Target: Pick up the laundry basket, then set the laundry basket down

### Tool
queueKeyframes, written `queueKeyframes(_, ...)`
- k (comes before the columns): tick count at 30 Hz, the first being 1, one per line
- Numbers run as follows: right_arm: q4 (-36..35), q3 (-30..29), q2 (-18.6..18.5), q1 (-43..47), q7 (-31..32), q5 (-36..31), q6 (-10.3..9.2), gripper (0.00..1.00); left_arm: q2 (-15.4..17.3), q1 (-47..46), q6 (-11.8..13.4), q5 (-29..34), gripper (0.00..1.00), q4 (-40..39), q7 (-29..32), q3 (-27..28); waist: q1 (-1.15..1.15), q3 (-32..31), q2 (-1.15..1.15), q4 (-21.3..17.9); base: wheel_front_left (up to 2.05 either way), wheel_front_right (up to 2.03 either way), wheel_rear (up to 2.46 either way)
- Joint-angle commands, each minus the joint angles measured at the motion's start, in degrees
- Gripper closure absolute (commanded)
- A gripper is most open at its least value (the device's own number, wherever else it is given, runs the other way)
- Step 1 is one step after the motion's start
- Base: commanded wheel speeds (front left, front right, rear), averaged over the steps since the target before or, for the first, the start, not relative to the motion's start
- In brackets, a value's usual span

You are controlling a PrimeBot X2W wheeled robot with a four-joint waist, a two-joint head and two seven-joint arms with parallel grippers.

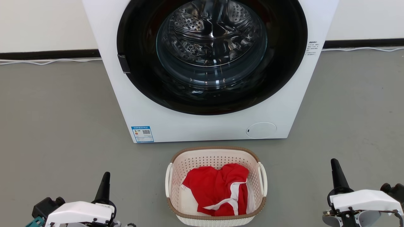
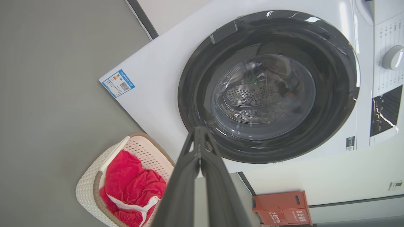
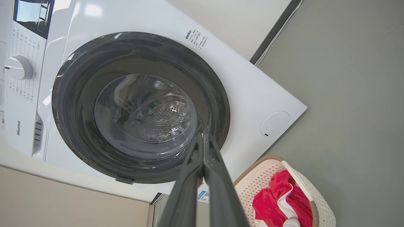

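Washer top cut off, laundry basket floor mostly under red garment, blue label print unreadable.

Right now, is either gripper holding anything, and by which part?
Nothing is held. The left gripper and right gripper are both shut and empty, either side of the laundry basket, apart from its white handles.

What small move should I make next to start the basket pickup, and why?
Probably open both grippers first. The left gripper and right gripper are shut and sit well out to either side of the laundry basket, which rests on the floor with its white side handles untouched.
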Motion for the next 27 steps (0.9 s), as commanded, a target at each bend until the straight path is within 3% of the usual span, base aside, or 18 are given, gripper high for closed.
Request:
queueKeyframes(1,-2.10,1.14,-0.67,-1.43,0.66,2.16,0.28,1.00,0.36,-1.70,-0.51,-1.60,1.00,-2.10,0.53,1.34,0.00,0.00,0.00,0.00,0.00,0.00,0.00)
queueKeyframes(27,-4.30,1.64,-0.77,-1.29,4.78,21.69,0.36,1.00,-0.04,-1.68,-1.60,-16.42,1.00,-5.57,4.75,2.30,0.00,0.07,0.00,0.05,0.00,0.00,0.00)
